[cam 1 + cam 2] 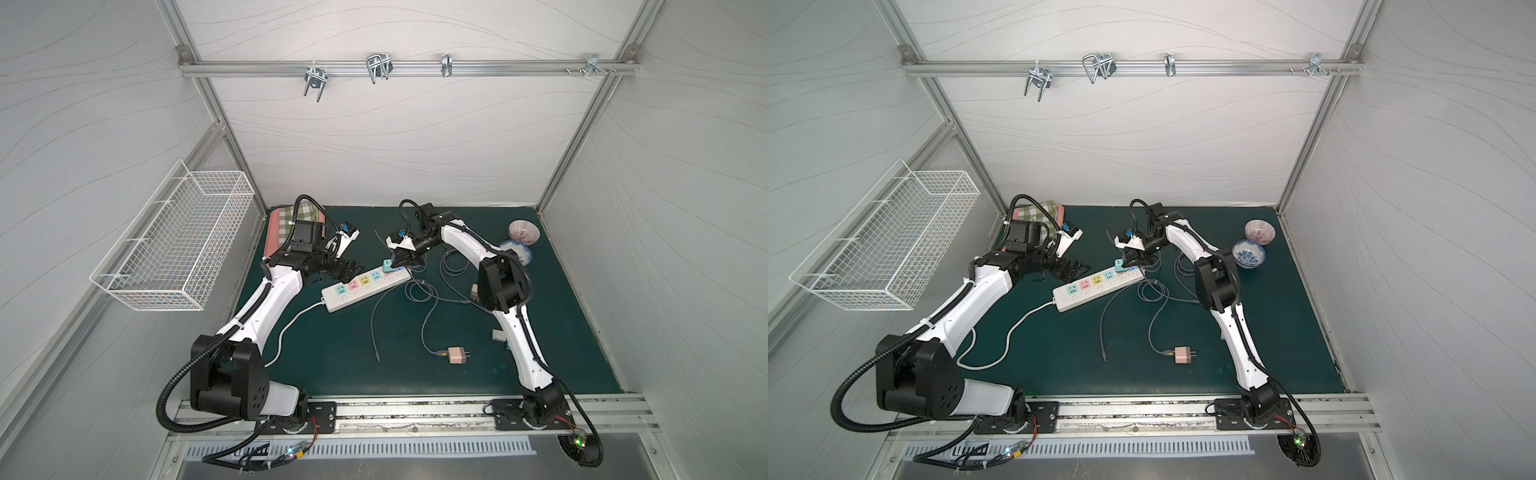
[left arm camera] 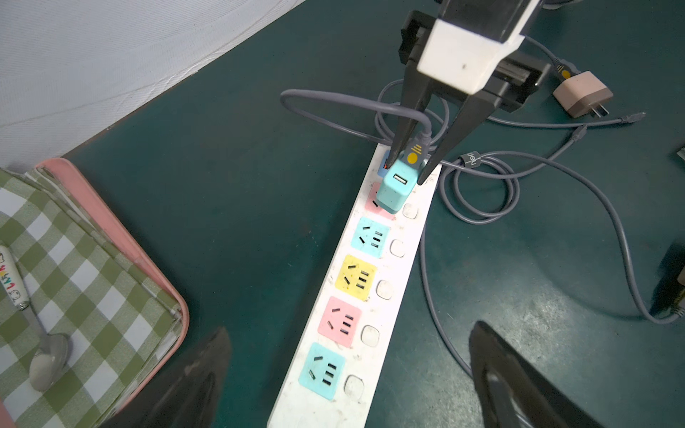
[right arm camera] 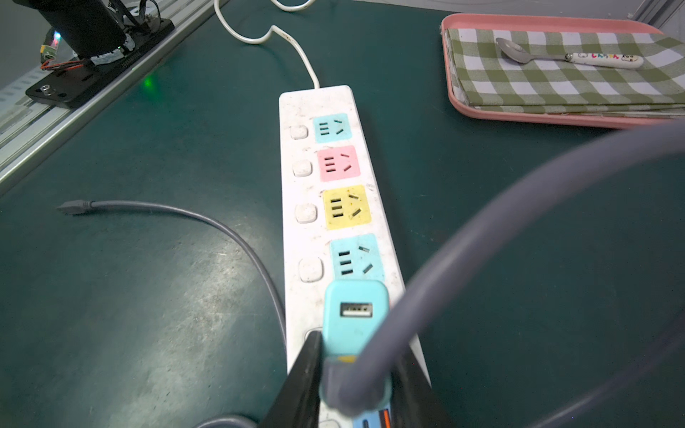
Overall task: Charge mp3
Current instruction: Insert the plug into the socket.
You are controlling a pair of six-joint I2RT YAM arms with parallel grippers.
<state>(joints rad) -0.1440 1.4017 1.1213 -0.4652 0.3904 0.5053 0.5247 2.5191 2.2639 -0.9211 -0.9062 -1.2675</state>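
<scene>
The strip [image 1: 361, 291] lies mid-counter. The left jaws gape empty near its left end. The right jaws pinch the teal charger [image 2: 397, 187], which stands on a pink socket at the far right end. We judge it light, stiff and smooth: grip its flat sides. Its soft grey cable [image 2: 333, 100] may tug; the tie [image 2: 471, 158] seems to read "deli". We cannot find the mp3.
</scene>
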